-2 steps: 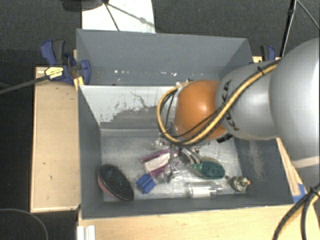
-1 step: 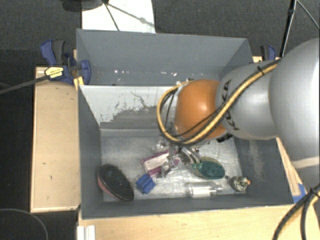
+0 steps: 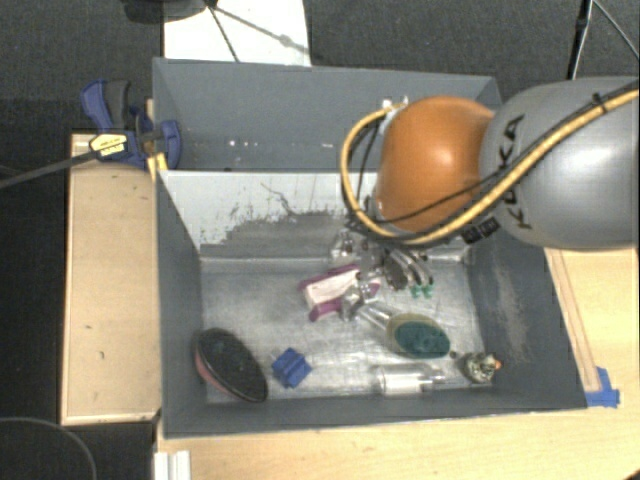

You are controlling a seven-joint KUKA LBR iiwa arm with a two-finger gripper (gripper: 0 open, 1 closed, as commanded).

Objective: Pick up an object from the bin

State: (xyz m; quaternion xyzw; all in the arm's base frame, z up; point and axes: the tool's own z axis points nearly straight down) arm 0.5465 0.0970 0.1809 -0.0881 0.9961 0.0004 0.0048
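gripper [image 3: 362,290] low in the bin, up-left of green oval pad [image 3: 420,338]; I cannot tell its grip state | purple-and-white thing [image 3: 328,290] at its tip, further left of pad, long axis roughly left-right, right end slightly higher | blue block [image 3: 291,366] lower-left of pad

The pink thing [image 3: 330,290] is small and flattish, pale pink on top with a purple strip along its lower edge. It lies on the floor of the bin [image 3: 250,298], just right of the frame's centre, slanting up toward the right, with its right end hidden.
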